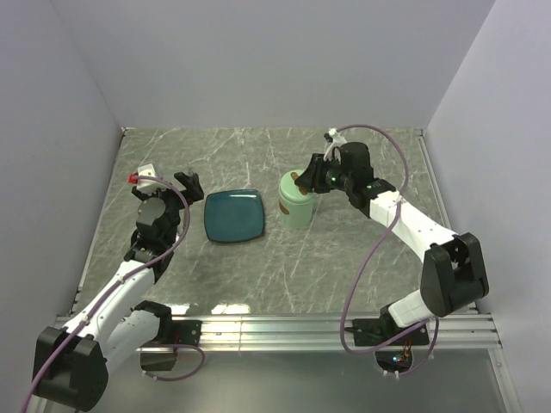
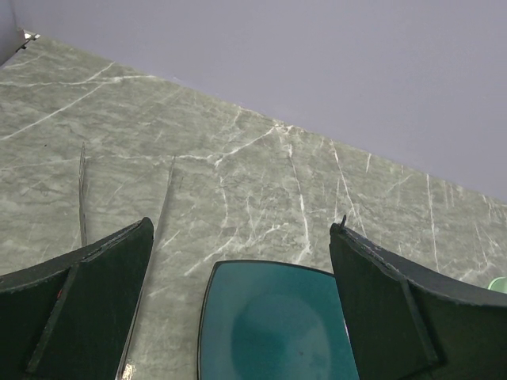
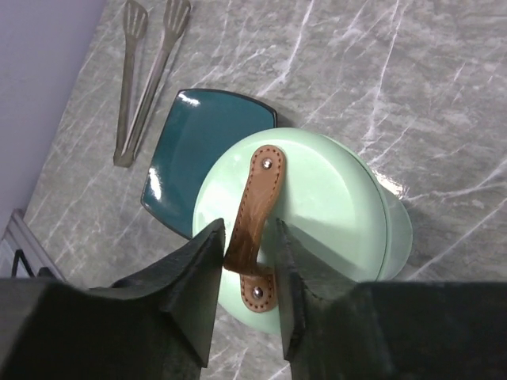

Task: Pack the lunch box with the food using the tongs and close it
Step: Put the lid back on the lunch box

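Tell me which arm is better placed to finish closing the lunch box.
Right. The right gripper straddles the brown handle of the lid already sitting on the lunch box. The left gripper hangs open beside the teal plate, away from it.

A dark teal square plate (image 1: 234,215) with rounded corners and a glossy face lies flat on the grey-green, white-veined marbled table (image 1: 344,275), a little toward 9 o'clock from the table's middle in the overhead view. Pale lavender-grey walls (image 1: 258,60) close the table in at 9, 12 and 3 o'clock. A ribbed metal rail (image 1: 301,331) runs along its edge at 6 o'clock.
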### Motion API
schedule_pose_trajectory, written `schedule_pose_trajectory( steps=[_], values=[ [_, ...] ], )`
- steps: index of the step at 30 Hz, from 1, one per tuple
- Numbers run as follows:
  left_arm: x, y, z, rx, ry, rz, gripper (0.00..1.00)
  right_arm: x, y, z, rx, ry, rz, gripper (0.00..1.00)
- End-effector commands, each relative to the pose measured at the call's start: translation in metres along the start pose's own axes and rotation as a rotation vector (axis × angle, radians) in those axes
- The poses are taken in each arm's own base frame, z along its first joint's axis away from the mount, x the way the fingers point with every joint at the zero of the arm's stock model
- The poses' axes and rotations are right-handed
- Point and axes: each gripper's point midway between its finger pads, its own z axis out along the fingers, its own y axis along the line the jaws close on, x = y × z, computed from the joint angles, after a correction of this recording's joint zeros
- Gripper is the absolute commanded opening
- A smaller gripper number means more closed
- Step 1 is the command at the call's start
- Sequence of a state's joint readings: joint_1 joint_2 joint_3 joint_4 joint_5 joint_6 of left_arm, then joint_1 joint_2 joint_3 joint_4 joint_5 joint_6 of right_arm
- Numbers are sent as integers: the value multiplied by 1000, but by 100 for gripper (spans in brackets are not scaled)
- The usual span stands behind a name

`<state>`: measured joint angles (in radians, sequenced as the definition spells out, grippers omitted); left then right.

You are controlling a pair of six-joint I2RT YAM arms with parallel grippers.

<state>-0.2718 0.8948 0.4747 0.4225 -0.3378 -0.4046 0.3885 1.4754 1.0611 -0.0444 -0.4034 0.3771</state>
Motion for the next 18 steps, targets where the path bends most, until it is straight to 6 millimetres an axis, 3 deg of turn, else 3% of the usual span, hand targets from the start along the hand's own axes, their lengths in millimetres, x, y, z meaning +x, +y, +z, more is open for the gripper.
schedule_pose_trajectory(
  steps=[1,13,18],
  values=[
    [-14,-7,1,15,-35,-3,100,20,-8,-9,45,49,-19,41],
    [-14,-5,1,8,-38,-3,99,-2,13,-25,-18,-42,-68,47],
    [-15,-6,1,12,-38,-4,99,-25,32,-50,-58,-154,-119,53]
  ],
)
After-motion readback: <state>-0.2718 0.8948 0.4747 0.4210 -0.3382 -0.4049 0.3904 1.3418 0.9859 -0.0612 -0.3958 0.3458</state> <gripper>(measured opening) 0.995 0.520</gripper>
